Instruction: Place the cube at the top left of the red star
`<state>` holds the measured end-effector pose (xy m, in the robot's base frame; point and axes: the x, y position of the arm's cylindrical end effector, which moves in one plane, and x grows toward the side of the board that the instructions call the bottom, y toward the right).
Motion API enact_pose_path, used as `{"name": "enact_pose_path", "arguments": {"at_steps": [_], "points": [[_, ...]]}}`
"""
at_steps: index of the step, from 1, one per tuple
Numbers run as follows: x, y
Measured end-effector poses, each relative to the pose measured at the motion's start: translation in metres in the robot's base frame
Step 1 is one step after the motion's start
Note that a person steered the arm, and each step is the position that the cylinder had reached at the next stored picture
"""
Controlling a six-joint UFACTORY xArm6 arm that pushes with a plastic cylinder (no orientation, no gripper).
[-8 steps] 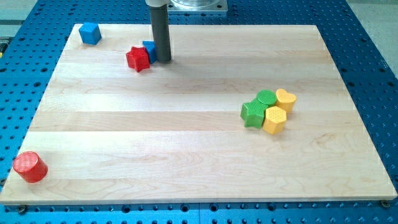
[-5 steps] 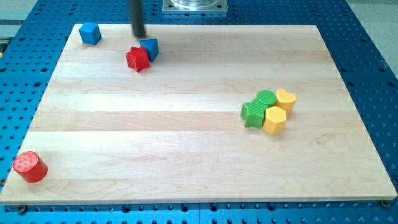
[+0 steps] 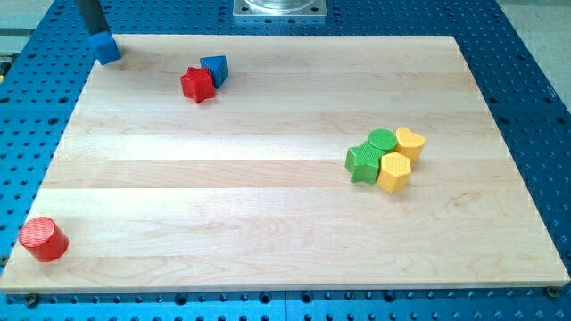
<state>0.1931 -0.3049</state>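
Our tip (image 3: 96, 34) touches the blue cube (image 3: 106, 49) at the table's (image 3: 268, 196) far-left corner, well left of the red star (image 3: 196, 85); we carry no jaws.

— What can't you make out up in the view's top left?

— My tip (image 3: 95, 34): you see only the rod's lower stretch, since the view's top edge cuts off the rest. Its very end sits against the blue cube (image 3: 105, 48), so contact is clear.

— Anything else hidden?

— The blue block (image 3: 215, 68) beside the red star (image 3: 197, 84) is partly covered by it; its shape stays unclear.
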Motion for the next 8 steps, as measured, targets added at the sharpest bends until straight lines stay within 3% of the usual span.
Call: {"name": "enact_pose_path", "arguments": {"at_steps": [2,3,4,5,6,7,8], "points": [[0.072,0.022],[0.097,0.073],[0.079,0.037],[0.11,0.0],[0.13,0.053],[0.119,0.106],[0.114,0.091]]}}
